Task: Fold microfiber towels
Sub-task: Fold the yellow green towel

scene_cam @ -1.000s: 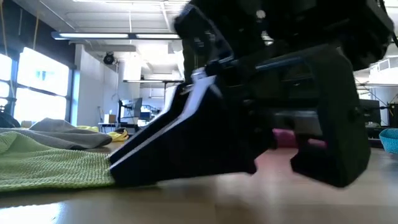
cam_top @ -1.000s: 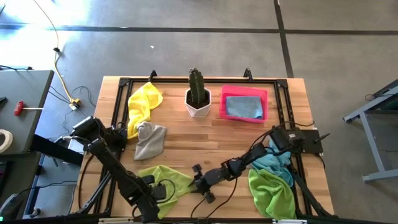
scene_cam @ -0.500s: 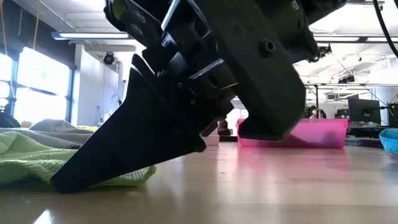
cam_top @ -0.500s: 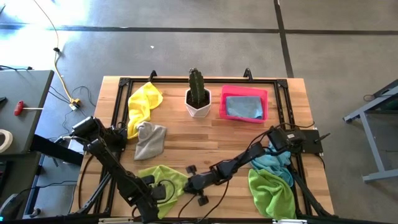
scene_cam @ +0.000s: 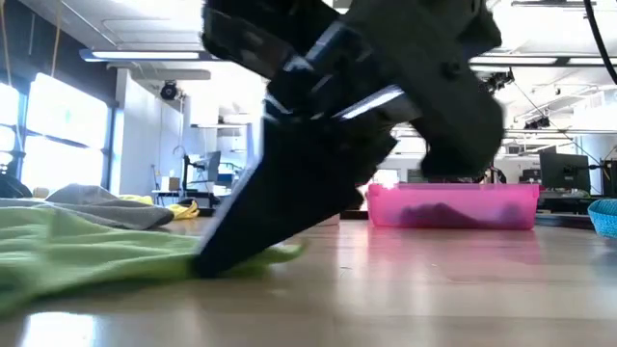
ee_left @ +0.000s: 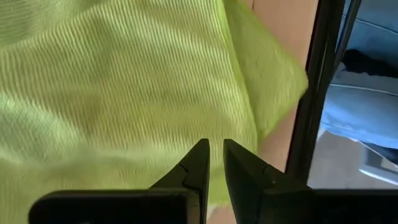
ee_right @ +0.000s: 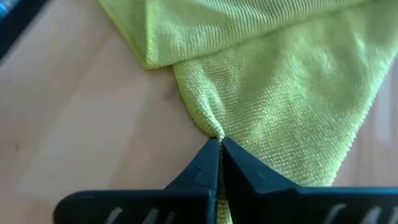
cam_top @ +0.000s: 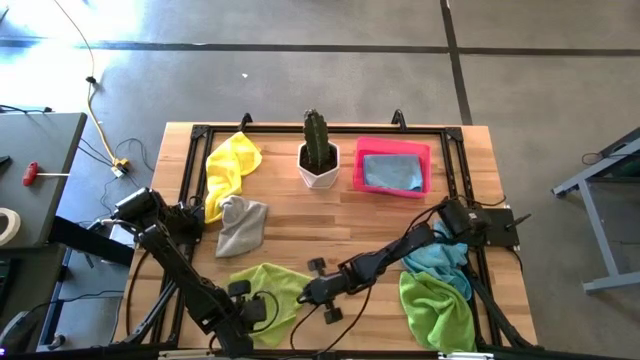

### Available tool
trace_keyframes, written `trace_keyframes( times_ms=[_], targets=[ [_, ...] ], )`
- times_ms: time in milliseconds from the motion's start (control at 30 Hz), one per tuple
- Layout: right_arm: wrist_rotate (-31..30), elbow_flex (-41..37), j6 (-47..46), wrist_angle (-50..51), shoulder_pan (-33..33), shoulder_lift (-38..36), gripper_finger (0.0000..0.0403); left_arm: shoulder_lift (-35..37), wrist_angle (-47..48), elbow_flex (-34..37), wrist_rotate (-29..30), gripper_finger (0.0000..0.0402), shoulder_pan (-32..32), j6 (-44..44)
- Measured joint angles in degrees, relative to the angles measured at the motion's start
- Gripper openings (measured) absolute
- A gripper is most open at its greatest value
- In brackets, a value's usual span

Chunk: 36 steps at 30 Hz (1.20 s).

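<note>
Right claw pinches the lime towel's edge

A second ago apart, the right claw (ee_right: 219, 144) is now clamped on the lime towel (cam_top: 268, 288); left claw (ee_left: 211, 149), nearly together, hovers just above its left part, ready for folding.

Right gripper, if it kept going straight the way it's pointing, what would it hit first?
The right gripper is shut on the edge of the lime green towel, so more of that same towel lies first ahead of it, then probably bare wooden table beyond, though depth is unclear.
</note>
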<state>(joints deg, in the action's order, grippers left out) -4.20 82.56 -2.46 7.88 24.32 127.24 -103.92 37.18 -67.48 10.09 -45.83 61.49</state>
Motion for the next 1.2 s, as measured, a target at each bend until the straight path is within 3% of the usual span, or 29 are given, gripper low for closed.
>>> trace_keyframes(
  times_ms=[200, 467, 733, 867, 1100, 1200],
  targets=[
    [-1.8, -0.7, -1.7, 14.0, 0.0, -7.3, 0.0001, 0.0, -0.1, 0.0, 3.6, 0.0039, 1.8, -5.4],
    [-12.6, -0.4, -8.3, 24.9, 0.1, -21.0, 0.0000, 0.0, -1.1, 0.0, 7.1, 0.0039, 6.1, -15.0],
    [-24.8, -0.3, -26.5, 31.4, 0.0, -32.5, 0.0000, 0.0, -5.5, 0.0, 14.4, 0.0039, 11.4, -25.4],
    [-22.8, -0.2, -29.0, 32.2, -0.1, -36.5, 0.0000, 0.0, -10.4, 0.0, 21.5, 0.0039, 14.0, -31.6],
    [-33.7, -0.2, -34.6, 37.3, -0.4, -40.7, 0.0000, 0.0, -18.3, -3.8, 42.0, 0.0039, 17.2, -42.1],
    [-35.9, -0.2, -34.4, 37.7, -0.8, -41.1, 0.0000, 0.0, -25.9, -4.4, 46.7, 0.0039, 17.8, -45.9]
  ],
)
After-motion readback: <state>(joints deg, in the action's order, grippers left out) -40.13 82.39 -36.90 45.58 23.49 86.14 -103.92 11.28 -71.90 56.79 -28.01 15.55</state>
